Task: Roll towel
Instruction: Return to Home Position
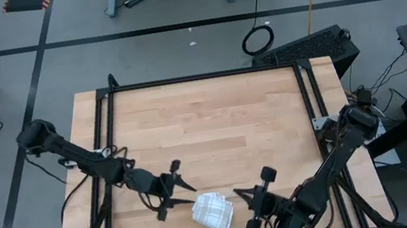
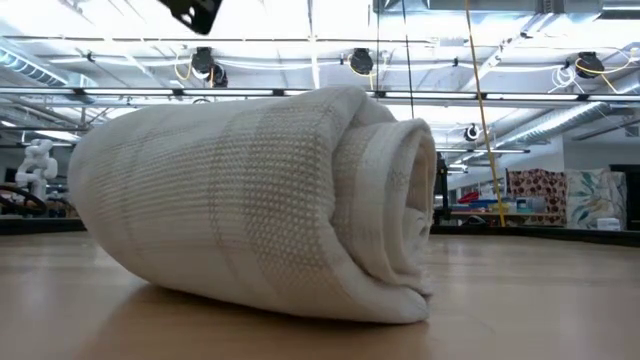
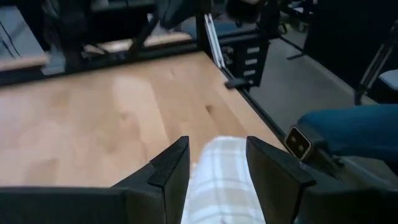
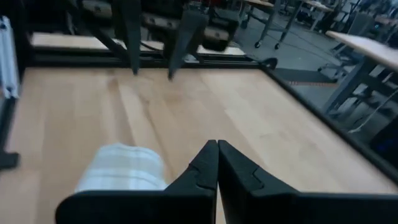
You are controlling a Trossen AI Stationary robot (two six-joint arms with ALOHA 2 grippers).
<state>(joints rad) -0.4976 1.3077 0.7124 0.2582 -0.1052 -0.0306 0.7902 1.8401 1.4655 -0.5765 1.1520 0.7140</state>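
Towel (image 1: 212, 213) of thin white cloth with a faint grey check, wound into a short fat roll. Lies on the pale wooden desk (image 1: 213, 121) close to the long edge at the bottom of the high view, about midway along it. Shows a tight spiral at one end in the low view, outer flap tucked down against the wood. Appears to run its long axis slantwise to the desk's edges, one end toward the dark two-finger left gripper (image 1: 178, 200), one flank toward the dark two-finger right gripper (image 1: 240, 195). Sits between the two, well below each, touching neither as far as can be told. Left gripper: fingers partly open, aimed along the roll, with its near end visible in the gap ahead of them. Right gripper: fingers pressed together, empty, tip angled past the roll's side. Probably a shade nearer the left one. Looks finished as a roll. Calls next for drawing both arms clear without brushing the cloth, with most risk of snagging and unwinding at the partly open left fingers.
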